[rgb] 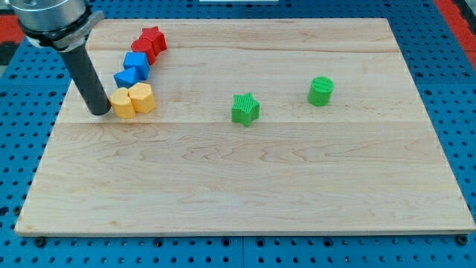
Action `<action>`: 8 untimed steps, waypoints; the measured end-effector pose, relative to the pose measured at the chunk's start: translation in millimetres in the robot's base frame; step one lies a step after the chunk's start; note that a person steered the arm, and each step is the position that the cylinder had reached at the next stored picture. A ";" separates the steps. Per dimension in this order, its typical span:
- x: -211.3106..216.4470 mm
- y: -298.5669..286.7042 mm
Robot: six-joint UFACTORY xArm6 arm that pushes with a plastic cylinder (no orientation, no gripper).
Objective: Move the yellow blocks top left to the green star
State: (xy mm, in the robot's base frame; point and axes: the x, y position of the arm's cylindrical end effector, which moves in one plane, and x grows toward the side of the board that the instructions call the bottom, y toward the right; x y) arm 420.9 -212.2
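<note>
- The tip (99,112) is touching the left yellow block (123,103), with the yellow hexagon block (142,97) beside it.
- No jaws here, just a rod.
- It's probably needing a steady rightward push toward the green star (245,109), stopping short.

Wooden board (245,186), yellow blocks (132,100), green star (245,109)

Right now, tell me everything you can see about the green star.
The green star is a small bright green block with ridged-looking sides and a star-shaped top, resting flat on the wooden board, slightly left of the board's centre. Nothing touches it. The green cylinder stands apart on the view's right; the two yellow blocks and my tip are well off to the view's left.
</note>
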 end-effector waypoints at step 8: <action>-8.7 127.2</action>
